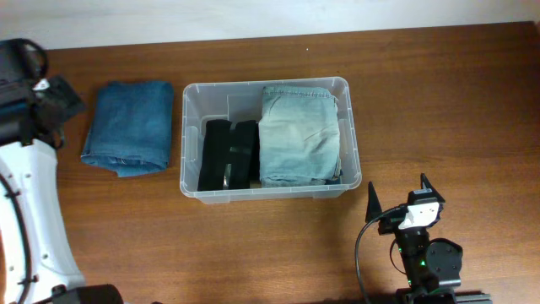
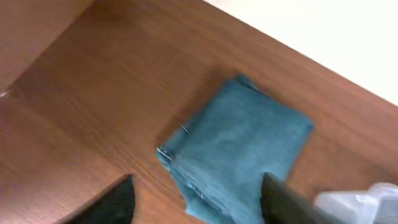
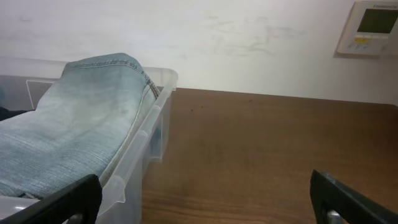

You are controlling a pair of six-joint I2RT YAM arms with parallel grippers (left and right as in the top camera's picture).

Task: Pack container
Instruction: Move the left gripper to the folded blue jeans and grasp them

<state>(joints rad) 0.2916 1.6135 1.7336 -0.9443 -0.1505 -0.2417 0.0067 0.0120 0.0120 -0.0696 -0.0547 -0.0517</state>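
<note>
left tool (image 2: 198, 180) open, nothing between fingers, facing folded blue jeans (image 2: 239, 149) on bench (image 2: 93, 93) | right tool (image 3: 205, 180) wide open, empty, near container corner | container (image 1: 192, 95) mid-bench, just beside blue jeans: pale jeans (image 1: 297, 135) right side, black folded cloth (image 1: 229, 154) left side

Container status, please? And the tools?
Left tool open, right tool open, empty. Container holds pale jeans, black bundles. Blue jeans outside, beside it. Nothing blocking.
</note>
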